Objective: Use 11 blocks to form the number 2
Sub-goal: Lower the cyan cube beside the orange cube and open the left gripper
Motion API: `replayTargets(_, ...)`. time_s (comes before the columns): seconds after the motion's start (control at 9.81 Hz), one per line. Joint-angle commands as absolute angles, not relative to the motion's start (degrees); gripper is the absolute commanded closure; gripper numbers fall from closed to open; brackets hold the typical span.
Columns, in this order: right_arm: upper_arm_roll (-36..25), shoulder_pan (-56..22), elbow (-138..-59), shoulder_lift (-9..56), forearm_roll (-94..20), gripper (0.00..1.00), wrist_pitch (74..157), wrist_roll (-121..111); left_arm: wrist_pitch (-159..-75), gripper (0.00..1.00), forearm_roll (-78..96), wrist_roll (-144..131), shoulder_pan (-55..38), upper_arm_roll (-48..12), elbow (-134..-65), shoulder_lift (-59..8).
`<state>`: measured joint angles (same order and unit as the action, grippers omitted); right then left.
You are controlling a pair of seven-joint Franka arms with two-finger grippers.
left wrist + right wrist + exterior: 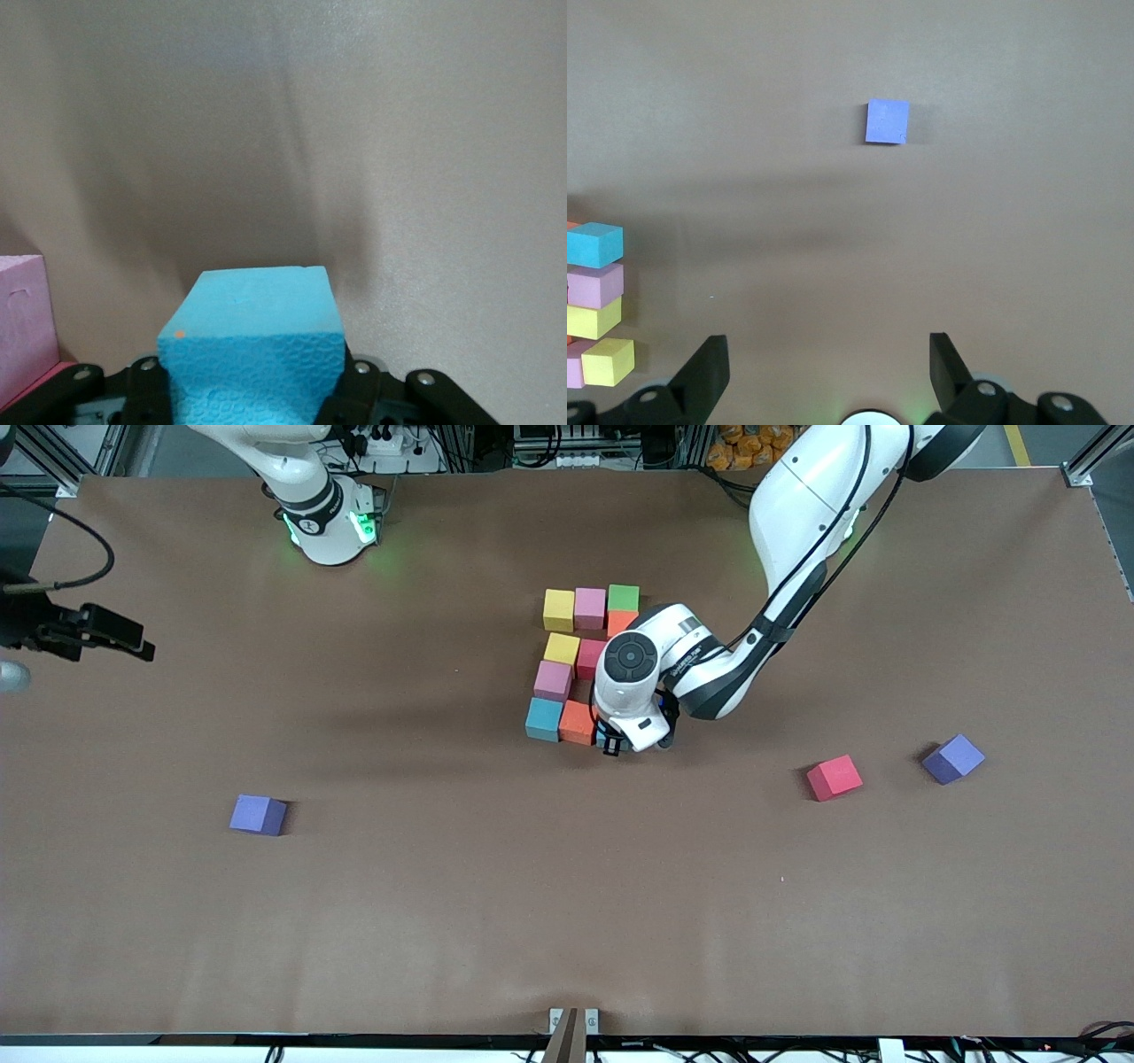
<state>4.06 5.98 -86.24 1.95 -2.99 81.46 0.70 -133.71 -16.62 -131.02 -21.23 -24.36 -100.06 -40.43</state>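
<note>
Blocks are clustered at mid-table: yellow (558, 609), pink (589, 607) and green (623, 597) form the row farthest from the front camera. An orange one (620, 620), yellow (561, 648), crimson (589, 657) and pink (553, 680) come nearer. Light blue (544, 718) and orange (578, 722) are nearest. My left gripper (620, 741) is down beside that orange block, shut on a light blue block (252, 354), with a pink block (22, 323) close by. A red block (834, 777) lies apart toward the left arm's end. My right gripper (828, 372) waits open and holds nothing.
One purple cube (258, 814) lies toward the right arm's end, also in the right wrist view (887, 121). Another purple cube (952, 758) sits beside the loose red block. The left arm's wrist hides part of the cluster.
</note>
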Motion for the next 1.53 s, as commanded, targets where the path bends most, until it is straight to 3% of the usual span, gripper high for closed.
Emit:
replayTargets(0.0,4.9,6.7,-87.5,0.2,-1.8,0.0,80.8,1.3,-133.2,1.0,-17.8,-133.1,-22.1,-23.9,-99.2,-40.7)
replayTargets(0.1,4.7,6.5,-87.5,-0.5,-1.4,0.0,80.3,1.3,-133.2,1.0,-17.8,-132.7,-22.1,-23.9,-99.3,-40.8)
replayTargets(0.2,4.7,6.5,-87.5,-1.1,-1.4,0.0,80.0,1.3,-133.2,0.92,-17.8,-132.7,-21.9,-23.9,-99.2,-40.8)
replayTargets(0.41,4.7,7.0,-87.5,-1.3,-1.4,0.0,79.9,0.8,-133.2,0.87,-17.8,-132.5,-21.8,-23.9,-99.1,-40.7)
replayTargets(0.51,4.7,7.0,-87.5,-1.3,-1.4,0.0,79.6,0.8,-133.2,0.75,-17.8,-132.5,-21.8,-23.9,-99.1,-40.6)
replayTargets(0.61,4.8,6.9,-87.2,-1.1,-1.3,0.0,79.4,1.1,-133.2,0.04,-17.8,-132.4,-21.7,-23.9,-99.1,-40.4)
replayTargets(0.71,4.9,6.9,-86.8,-1.1,-1.3,0.0,79.2,1.1,-133.2,0.0,-17.8,-132.5,-21.9,-23.9,-99.1,-40.3)
replayTargets(1.43,4.8,7.4,-83.1,0.7,-0.8,0.0,79.4,0.5,-131.2,0.0,-17.1,-130.6,-20.3,-24.7,-98.6,-35.9)
